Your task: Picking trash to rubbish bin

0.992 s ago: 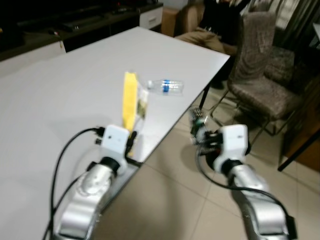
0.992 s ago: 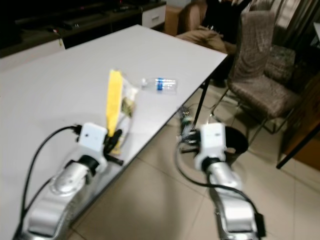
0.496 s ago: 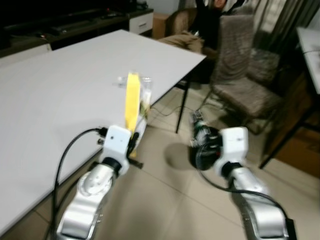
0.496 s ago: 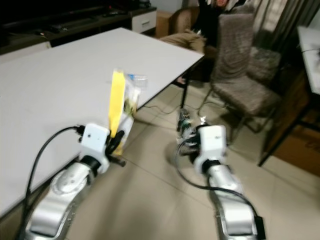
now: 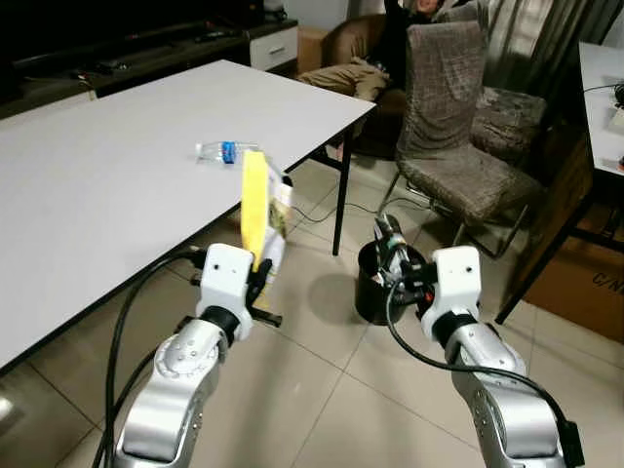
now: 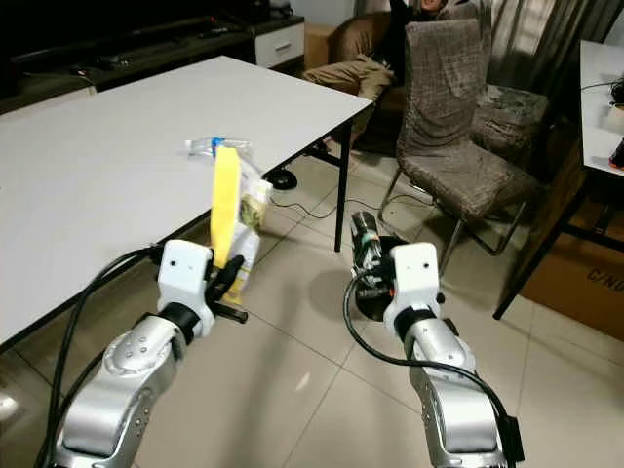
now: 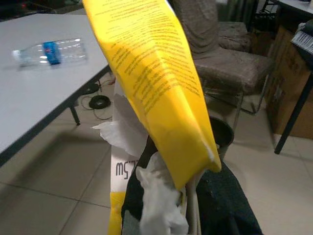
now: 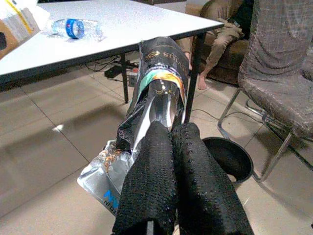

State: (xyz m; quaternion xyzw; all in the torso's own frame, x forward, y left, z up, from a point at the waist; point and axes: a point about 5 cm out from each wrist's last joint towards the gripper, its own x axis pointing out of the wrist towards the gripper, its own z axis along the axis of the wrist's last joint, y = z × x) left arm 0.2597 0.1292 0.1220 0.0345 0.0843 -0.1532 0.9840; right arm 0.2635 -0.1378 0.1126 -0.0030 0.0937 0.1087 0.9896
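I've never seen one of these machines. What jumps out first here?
The tall yellow packet clamped upright in the left hand stands out most. The right hand grips a dark foil wrapper, near a black bin on the tiled floor. A plastic bottle lies on the white table.

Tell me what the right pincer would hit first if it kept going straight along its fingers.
Probably the table's corner or the seat beyond it: the right pincer, shut on a dark foil wrapper, points just left of the black bin. Depth is unclear, but it would pass well above the nearby floor tiles.
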